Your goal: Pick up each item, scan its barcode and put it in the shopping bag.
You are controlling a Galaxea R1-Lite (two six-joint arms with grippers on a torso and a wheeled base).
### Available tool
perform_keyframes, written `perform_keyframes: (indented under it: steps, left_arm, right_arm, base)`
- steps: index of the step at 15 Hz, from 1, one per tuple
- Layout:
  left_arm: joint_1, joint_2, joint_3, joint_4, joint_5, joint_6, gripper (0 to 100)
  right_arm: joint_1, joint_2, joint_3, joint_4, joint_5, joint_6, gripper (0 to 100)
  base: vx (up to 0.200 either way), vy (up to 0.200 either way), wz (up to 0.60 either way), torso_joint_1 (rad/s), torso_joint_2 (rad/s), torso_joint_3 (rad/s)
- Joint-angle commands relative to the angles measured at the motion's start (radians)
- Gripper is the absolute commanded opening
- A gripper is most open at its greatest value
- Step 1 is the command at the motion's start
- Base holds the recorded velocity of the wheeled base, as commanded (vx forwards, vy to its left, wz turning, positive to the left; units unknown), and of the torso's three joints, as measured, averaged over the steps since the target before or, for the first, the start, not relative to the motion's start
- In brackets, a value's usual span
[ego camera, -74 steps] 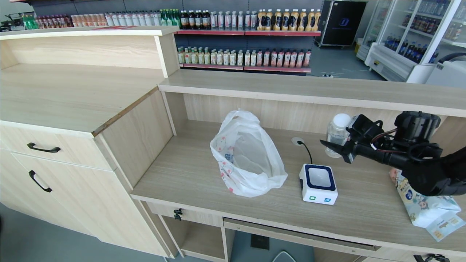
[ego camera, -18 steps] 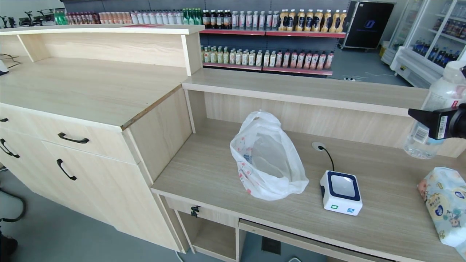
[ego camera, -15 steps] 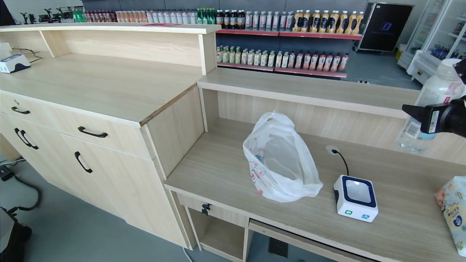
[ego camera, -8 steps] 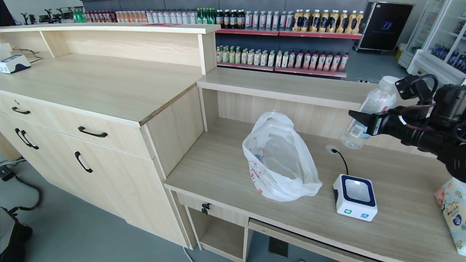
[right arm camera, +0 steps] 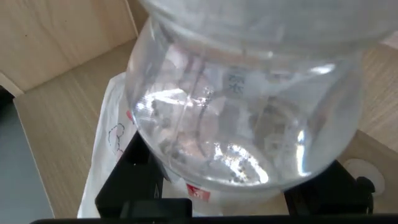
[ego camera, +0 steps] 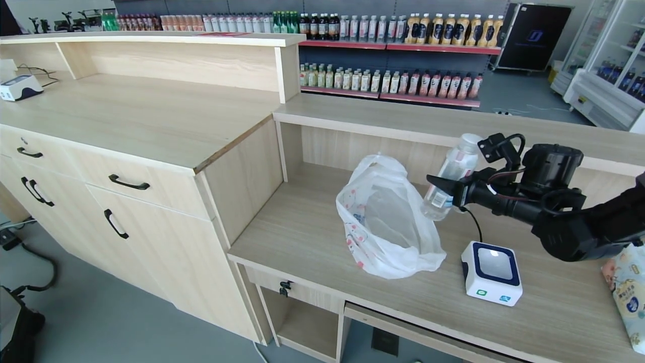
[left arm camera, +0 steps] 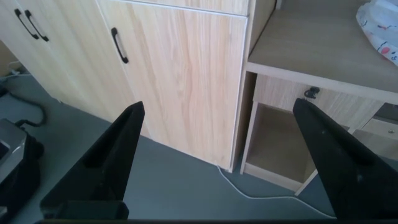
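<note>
With the right claw (ego camera: 442, 187) clamped shut on the clear plastic white-capped bottle (ego camera: 456, 162), tilted in the air just beside the rim of the limp white plastic shopping bag (ego camera: 388, 227), I'd worry it snags that floppy edge and tumbles onto the wooden bench (ego camera: 302, 237).

No readable txt: bottle (ego camera: 456, 161) barcode label too small, scanner (ego camera: 491, 272) icons, bag (ego camera: 388, 227) & pack (ego camera: 627, 297) print, shelf drinks (ego camera: 388, 80) labels all illegible.
</note>
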Motion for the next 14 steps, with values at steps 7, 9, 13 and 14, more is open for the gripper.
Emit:
perform_keyframes:
  steps: [7,9,13,14]
  left_arm:
    - [0.0,0.0,0.0,0.0,0.001,0.0,100]
    - [0.0,0.0,0.0,0.0,0.001,0.0,100]
    - [0.0,0.0,0.0,0.0,0.001,0.0,100]
    - [0.0,0.0,0.0,0.0,0.001,0.0,100]
  right_arm:
    - [0.029,0.225,-0.114,-0.114,0.013,-0.003,0]
    - [0.029,0.256,-0.128,-0.147,0.013,-0.003,0]
    - [0.029,0.292,-0.159,-0.17,0.013,-0.003,0]
    - [0.029,0.305,-0.173,-0.17,0.013,-0.003,0]
  base:
    - [0.0,0.0,0.0,0.0,0.0,0.0]
    - [0.0,0.0,0.0,0.0,0.0,0.0]
    - [0.0,0.0,0.0,0.0,0.0,0.0]
    - [0.0,0.0,0.0,0.0,0.0,0.0]
